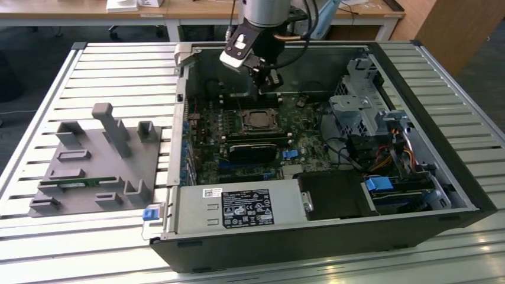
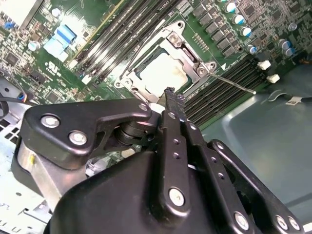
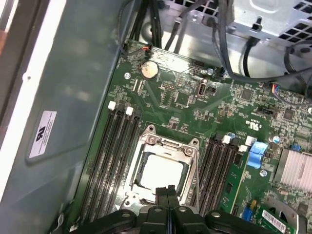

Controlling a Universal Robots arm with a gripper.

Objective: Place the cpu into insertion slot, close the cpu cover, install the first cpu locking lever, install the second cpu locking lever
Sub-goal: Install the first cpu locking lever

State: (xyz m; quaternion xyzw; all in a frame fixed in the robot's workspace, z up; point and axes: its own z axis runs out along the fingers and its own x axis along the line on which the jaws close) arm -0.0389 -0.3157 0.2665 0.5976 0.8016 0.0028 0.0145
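The cpu (image 3: 163, 171) lies in the insertion slot on the green motherboard, its pale silver top showing through the window of the cpu cover (image 3: 168, 146). The cover (image 2: 192, 58) lies flat over the chip (image 2: 163, 75). From the socket's corner a thin metal lever rod (image 2: 234, 84) runs out over the memory slots. My gripper (image 2: 170, 93) hovers just above the socket's edge with its two black fingers pressed together and nothing between them. In the exterior view the gripper (image 1: 266, 83) hangs inside the open case behind the socket (image 1: 259, 120).
Long black memory slots (image 3: 114, 151) flank the socket on both sides. A black card (image 1: 254, 151) and the power supply (image 1: 236, 207) lie nearer the case front. A drive cage (image 1: 359, 112) stands at the exterior view's right. A grey fixture (image 1: 94, 160) sits outside the case.
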